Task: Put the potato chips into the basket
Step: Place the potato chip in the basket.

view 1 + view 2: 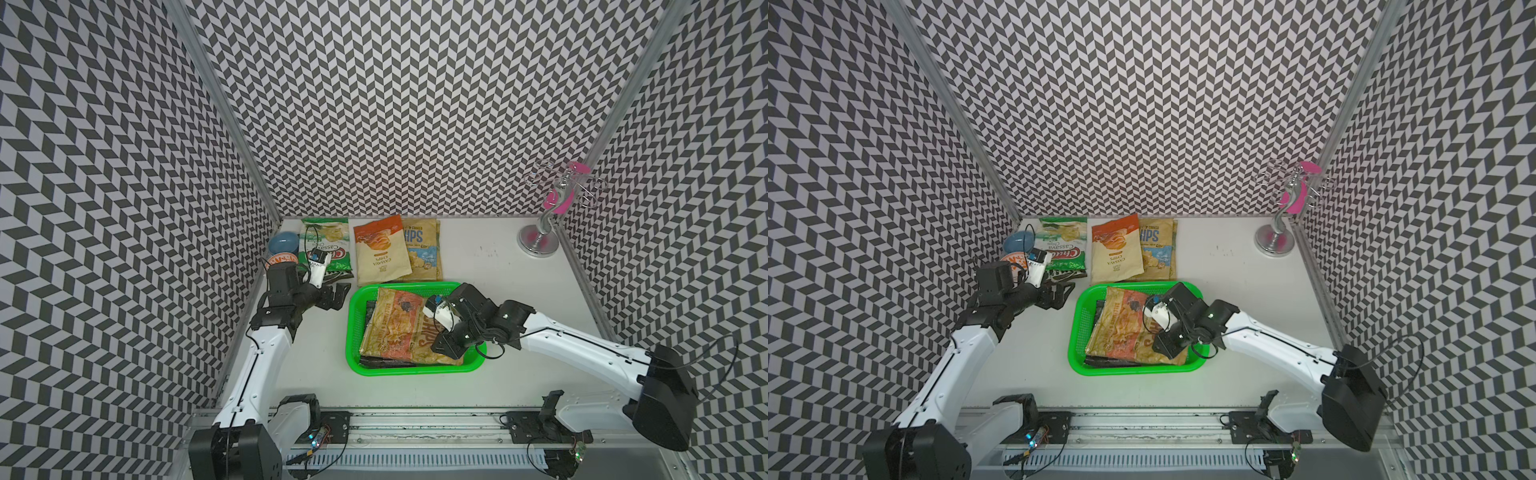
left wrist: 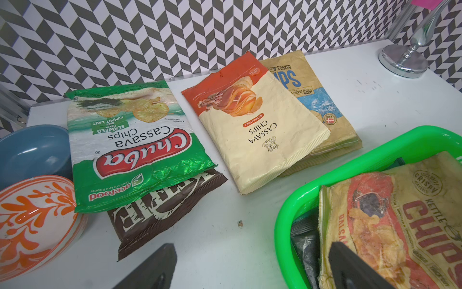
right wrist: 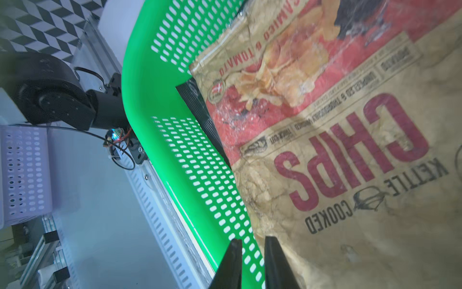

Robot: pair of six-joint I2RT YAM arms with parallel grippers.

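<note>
I am reading the workspace from its left edge. A blue bowl (image 1: 283,244) and an orange-patterned bowl (image 1: 281,262) are sitting together against the left wall. Just beside them, the left gripper (image 1: 336,292) is hanging over the table (image 1: 478,270) with its jaws standing wide and nothing between them. Its open end is facing the row of bags outside the basket. The brown Kettle bag (image 2: 160,212) is lying nearest to it, just ahead, half covered by the green-white Chuba bag (image 2: 135,147).

Next along, the cassava bag (image 2: 255,135) is overlapping the blue-print CHIPS bag (image 2: 322,105). Both are lying near the back wall.

The basket (image 1: 352,332) is sitting just in front of those two. Inside it, the red-print CHIPS bag (image 1: 395,332) is lying flat on top of a dark bag (image 1: 384,362).

The right gripper (image 3: 251,241) is reaching into the basket's near right corner, at the corner of the red-print CHIPS bag. Its jaws are standing narrow, and green mesh is showing through the slim gap. One finger is covering the bag's edge, and I cannot tell whether that edge is being pinched.

A silver stand (image 1: 538,243) is standing in the far right corner, well apart from both claws.
</note>
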